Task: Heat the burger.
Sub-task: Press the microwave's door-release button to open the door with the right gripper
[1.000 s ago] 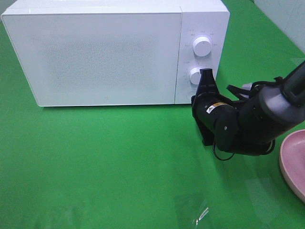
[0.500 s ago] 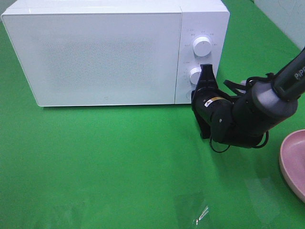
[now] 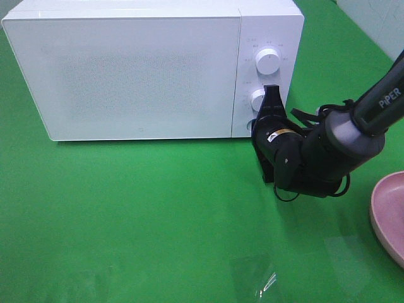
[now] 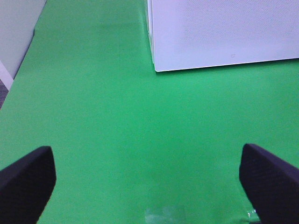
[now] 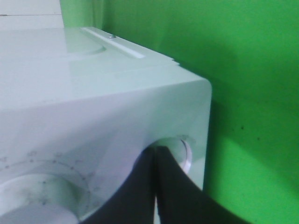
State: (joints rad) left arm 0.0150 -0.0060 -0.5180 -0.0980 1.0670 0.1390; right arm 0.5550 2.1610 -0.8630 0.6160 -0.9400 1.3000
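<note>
From the high camera, the microwave (image 3: 139,69) stands on the green bench (image 3: 158,214) with its door shut. The right hand (image 3: 273,93) reaches up to the control panel, its tip just beside the lower knob (image 3: 258,99). A pink plate (image 3: 388,214) sits at the edge, and no burger shows on the part in view.

The left wrist camera shows the left hand (image 4: 147,186) spread wide over bare bench, near a front corner of the microwave and holding nothing.

In the right wrist camera, the fingers (image 5: 140,186) are pressed together into one point that meets a round button (image 5: 184,151) at the panel's corner.

The step looks like working the controls, whether to release the door or to start heating I cannot tell. The next move calls for a firm, straight push. The burger appears in no view, so its place relative to either hand is unknown.
</note>
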